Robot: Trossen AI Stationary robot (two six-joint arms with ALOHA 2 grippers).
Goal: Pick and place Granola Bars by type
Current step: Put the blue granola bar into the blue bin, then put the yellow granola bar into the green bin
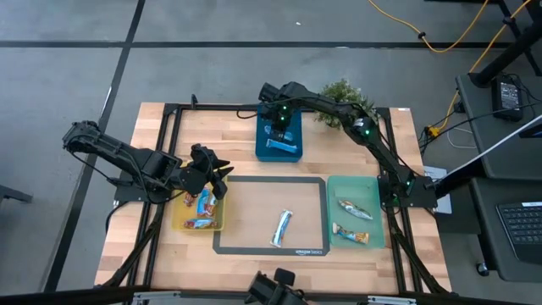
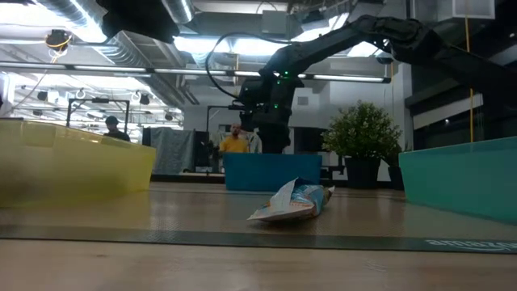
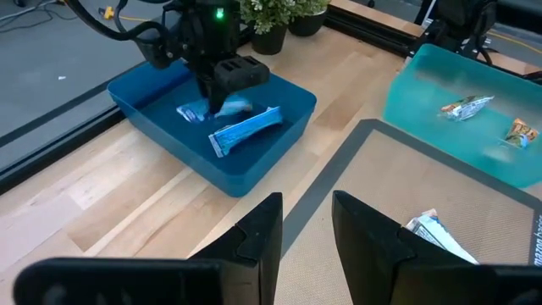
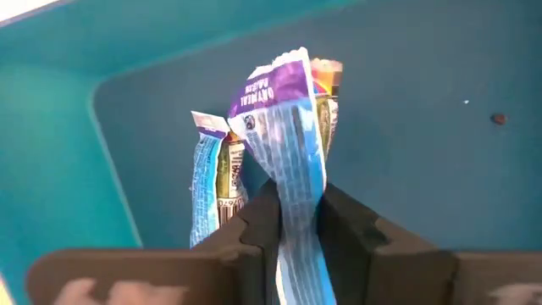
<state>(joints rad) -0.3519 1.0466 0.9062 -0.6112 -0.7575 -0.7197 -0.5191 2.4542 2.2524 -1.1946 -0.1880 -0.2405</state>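
My right gripper reaches down into the blue tray at the table's far side and is shut on a blue-and-white granola bar. Another blue-and-white bar lies flat on the tray floor beside it. My left gripper is open and empty, above the yellow tray, which holds a few blue and red bars. One blue-and-white bar lies on the dark-framed mat. The green tray holds two bars. My right gripper pinches the blue-and-white bar between its two fingers, on its flat wrapper faces. The fingers point down into the tray from above. The bar runs about level, crosswise to the fingers, and its purple crimped end points sideways along the tray. Whether that end touches the floor I cannot tell.
A potted plant stands at the far edge, right of the blue tray. The mat lies between the yellow and green trays. A black frame runs around the tabletop. People show in the room behind.
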